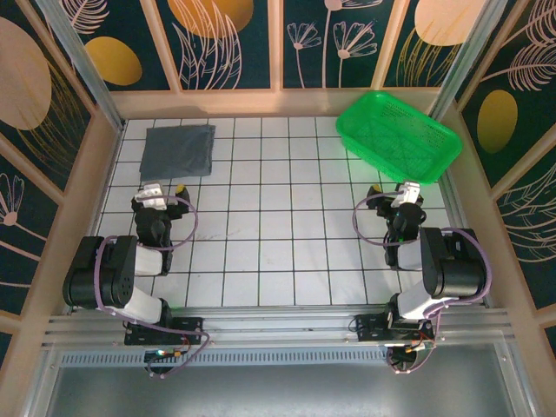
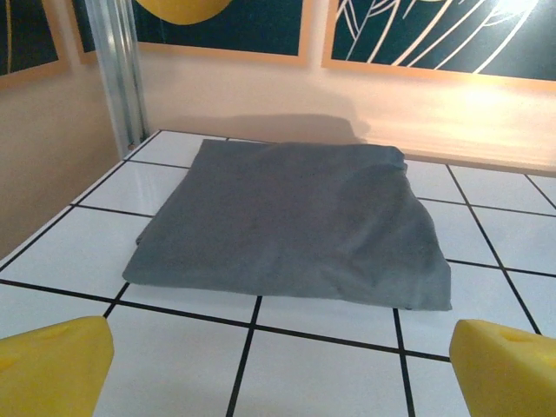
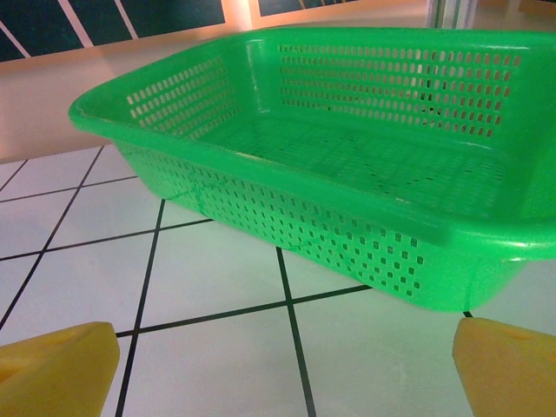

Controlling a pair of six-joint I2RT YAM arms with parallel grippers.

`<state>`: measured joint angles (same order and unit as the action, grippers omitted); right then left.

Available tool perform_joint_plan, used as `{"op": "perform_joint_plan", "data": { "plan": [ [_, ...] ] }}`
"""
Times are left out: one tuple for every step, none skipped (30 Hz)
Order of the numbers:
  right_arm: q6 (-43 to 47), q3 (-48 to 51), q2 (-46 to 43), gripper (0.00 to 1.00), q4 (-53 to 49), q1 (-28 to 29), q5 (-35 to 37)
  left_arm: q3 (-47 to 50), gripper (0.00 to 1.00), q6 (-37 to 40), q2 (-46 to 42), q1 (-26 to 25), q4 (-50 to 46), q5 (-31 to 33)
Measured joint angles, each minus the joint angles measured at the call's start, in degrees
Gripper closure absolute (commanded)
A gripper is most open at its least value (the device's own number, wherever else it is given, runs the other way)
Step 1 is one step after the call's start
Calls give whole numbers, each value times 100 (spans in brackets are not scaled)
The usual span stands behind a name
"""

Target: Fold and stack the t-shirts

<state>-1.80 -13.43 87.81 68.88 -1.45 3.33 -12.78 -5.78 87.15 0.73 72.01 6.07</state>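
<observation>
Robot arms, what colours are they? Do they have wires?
The left arm and right arm are chunky black pieces with white parts. A thin purple cable loops beside each one. The fingers are yellow blocks.

Left arm (image 1: 113,274) and right arm (image 1: 447,261): black joint housings, white link sections. A thin purple cable (image 1: 195,224) loops beside each forearm. Fingers (image 2: 52,369): yellow plastic, blunt-tipped. Black base brackets (image 1: 165,330) are bolted to the aluminium rail (image 1: 278,323), near edge.
</observation>
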Motion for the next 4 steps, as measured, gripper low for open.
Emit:
{"op": "perform_joint_plan", "data": {
  "plan": [
    [-2, 0, 0, 1, 0, 0, 0, 0, 1, 7, 0, 0, -9, -17],
    [-2, 0, 0, 1, 0, 0, 0, 0, 1, 20, 0, 0, -15, -35],
    [-2, 0, 0, 1, 0, 0, 0, 0, 1, 22, 0, 0, -17, -55],
    [-2, 0, 0, 1, 0, 0, 0, 0, 1, 24, 0, 0, -17, -70]
  ]
}}
